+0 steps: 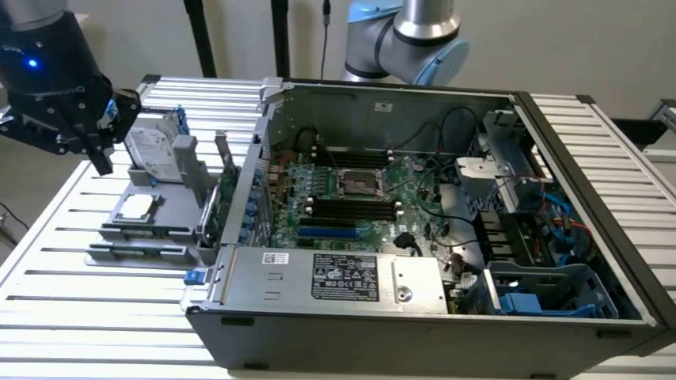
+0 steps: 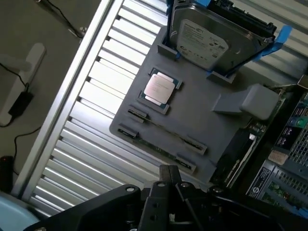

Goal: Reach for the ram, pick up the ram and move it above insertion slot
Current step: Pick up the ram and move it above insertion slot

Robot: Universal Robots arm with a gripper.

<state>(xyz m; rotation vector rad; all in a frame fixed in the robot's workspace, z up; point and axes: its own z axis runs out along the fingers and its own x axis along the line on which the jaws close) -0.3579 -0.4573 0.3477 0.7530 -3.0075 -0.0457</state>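
**A:** Exterior view first. Where is the hand?

**B:** High at the exterior view's left, over the outer slats of the bench. It is just beside the hard drive, which leans in the grey fixture. The fingers are pressed together and carry nothing.

**A:** Any room around it?

**B:** There are bare slats on the fixture's outer side and along its front edge. On the other side the fixture sits close against the wall of the open computer case, and a dark card stands upright at that tight edge.

**A:** And the wrist view?

**B:** The hand is closed, fingertips meeting, and empty. The ram lies flat in its clips along the fixture's edge nearest the hand — not touched by the fingers. A processor chip sits mid-fixture, with the hard drive at the far end.

**A:** What about the edges there?

**B:** Beyond the ram's edge of the fixture there is open bench, running to the bench rim and then the floor. The dark card and the case crowd the opposite side.
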